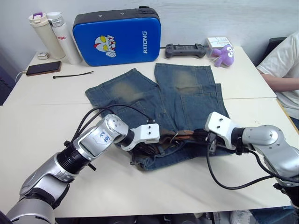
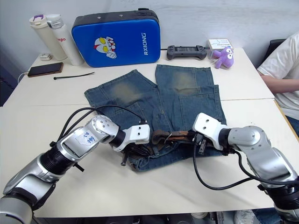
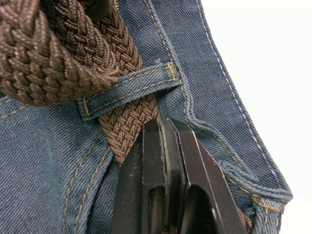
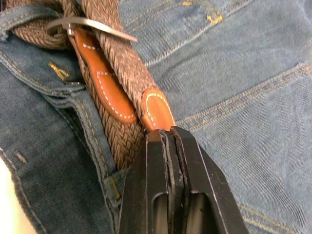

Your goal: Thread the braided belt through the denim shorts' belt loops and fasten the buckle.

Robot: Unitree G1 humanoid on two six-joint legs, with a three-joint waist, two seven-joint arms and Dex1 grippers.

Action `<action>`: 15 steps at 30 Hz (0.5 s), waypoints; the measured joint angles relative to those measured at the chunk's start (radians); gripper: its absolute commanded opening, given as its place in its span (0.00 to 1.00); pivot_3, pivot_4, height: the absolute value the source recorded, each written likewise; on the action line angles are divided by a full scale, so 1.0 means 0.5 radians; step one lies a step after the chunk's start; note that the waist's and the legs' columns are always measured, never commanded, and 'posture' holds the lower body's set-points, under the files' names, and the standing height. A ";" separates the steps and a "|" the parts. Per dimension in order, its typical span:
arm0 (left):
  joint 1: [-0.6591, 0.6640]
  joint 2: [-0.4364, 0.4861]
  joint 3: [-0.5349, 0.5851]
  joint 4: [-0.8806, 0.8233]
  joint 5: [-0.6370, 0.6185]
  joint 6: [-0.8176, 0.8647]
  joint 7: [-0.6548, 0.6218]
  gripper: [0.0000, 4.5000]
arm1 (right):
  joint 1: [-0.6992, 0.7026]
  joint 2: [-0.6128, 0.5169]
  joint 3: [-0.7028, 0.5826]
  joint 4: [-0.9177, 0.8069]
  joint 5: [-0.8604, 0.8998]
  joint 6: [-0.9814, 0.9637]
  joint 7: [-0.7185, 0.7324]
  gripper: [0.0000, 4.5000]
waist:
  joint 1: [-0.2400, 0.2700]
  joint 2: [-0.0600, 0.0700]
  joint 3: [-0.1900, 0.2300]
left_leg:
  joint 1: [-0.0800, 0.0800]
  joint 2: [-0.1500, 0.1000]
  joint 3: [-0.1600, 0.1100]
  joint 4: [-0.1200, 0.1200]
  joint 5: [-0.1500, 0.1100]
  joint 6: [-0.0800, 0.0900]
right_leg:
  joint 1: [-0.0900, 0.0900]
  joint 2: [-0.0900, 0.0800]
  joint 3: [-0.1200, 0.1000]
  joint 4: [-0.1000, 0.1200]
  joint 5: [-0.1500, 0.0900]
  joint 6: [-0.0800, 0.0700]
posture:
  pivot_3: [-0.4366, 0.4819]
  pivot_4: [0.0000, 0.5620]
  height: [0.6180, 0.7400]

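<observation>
The denim shorts (image 1: 187, 93) lie flat on the white table, waistband toward me. The braided belt (image 1: 180, 136) runs along that waistband. In the left wrist view it passes under a belt loop (image 3: 126, 92), and my left gripper (image 3: 165, 127) is shut with its tips pressed on the belt just past that loop. My right gripper (image 4: 168, 132) is shut on the belt's tan leather tip (image 4: 155, 108). Beyond the tip, the strap goes through the silver buckle (image 4: 92, 27). From the head, the left gripper (image 1: 163, 137) and right gripper (image 1: 195, 136) face each other over the waistband.
At the back of the table are a blue padded case (image 1: 117, 35), two bottles (image 1: 44, 35), a phone (image 1: 43, 68), a black cable tie (image 1: 72, 74), a game controller (image 1: 184, 50) and a purple plush (image 1: 223, 55). A person's arm (image 1: 285, 81) rests at the right edge.
</observation>
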 measured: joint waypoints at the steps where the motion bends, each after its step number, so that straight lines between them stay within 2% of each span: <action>1: 0.000 -0.002 0.000 0.003 0.000 -0.001 0.000 0.00 | -0.010 0.000 0.000 0.009 -0.016 -0.030 0.003 0.01 | 0.000 0.000 0.000 | 0.000 0.000 0.000 0.000 0.000 0.000 | 0.000 0.000 0.000 0.000 0.000 0.000 | 0.48 0.27 1.00; 3: 0.000 -0.003 0.000 0.003 0.000 -0.001 0.000 0.00 | -0.021 -0.001 0.000 0.012 -0.027 -0.041 0.018 0.01 | 0.001 0.000 0.000 | 0.000 0.000 0.000 0.000 0.000 0.000 | 0.000 0.000 0.000 0.000 0.000 0.000 | 0.48 0.27 1.00; 4: 0.000 -0.003 0.000 0.004 0.000 -0.001 0.000 0.00 | -0.023 -0.001 0.000 0.018 -0.031 -0.054 0.029 0.07 | 0.001 0.000 0.000 | 0.000 0.000 0.000 0.000 0.000 0.000 | 0.000 0.000 0.000 0.000 0.000 0.000 | 0.48 0.27 1.00; 6: 0.000 -0.004 0.000 0.003 0.000 -0.001 0.001 0.00 | -0.030 -0.001 0.000 0.036 -0.043 -0.082 0.043 0.23 | 0.001 0.000 0.000 | 0.000 0.000 0.000 0.000 0.000 0.000 | 0.000 0.000 0.000 0.000 0.000 0.000 | 0.48 0.27 1.00; 9: 0.000 -0.004 0.001 0.003 0.000 -0.001 0.001 0.00 | -0.052 -0.015 0.015 0.063 -0.060 -0.118 0.096 0.52 | 0.001 0.000 0.000 | 0.000 0.000 0.000 0.000 0.000 0.000 | 0.000 0.000 0.000 0.000 0.000 0.000 | 0.48 0.27 1.00; 10: 0.000 -0.004 0.001 0.003 0.000 -0.001 0.001 0.00 | -0.057 -0.033 0.036 0.066 -0.081 -0.128 0.113 0.54 | 0.001 0.000 0.000 | 0.000 0.000 0.000 0.000 0.000 0.000 | 0.000 0.000 0.000 0.000 0.000 0.000 | 0.48 0.27 1.00; 15: 0.002 -0.005 0.002 0.002 0.003 -0.001 0.004 0.00 | -0.065 -0.073 0.106 0.096 -0.174 -0.208 0.159 0.54 | 0.001 0.000 0.000 | 0.000 0.000 0.000 0.000 0.000 0.000 | 0.000 0.000 0.000 0.000 0.000 0.000 | 0.48 0.27 1.00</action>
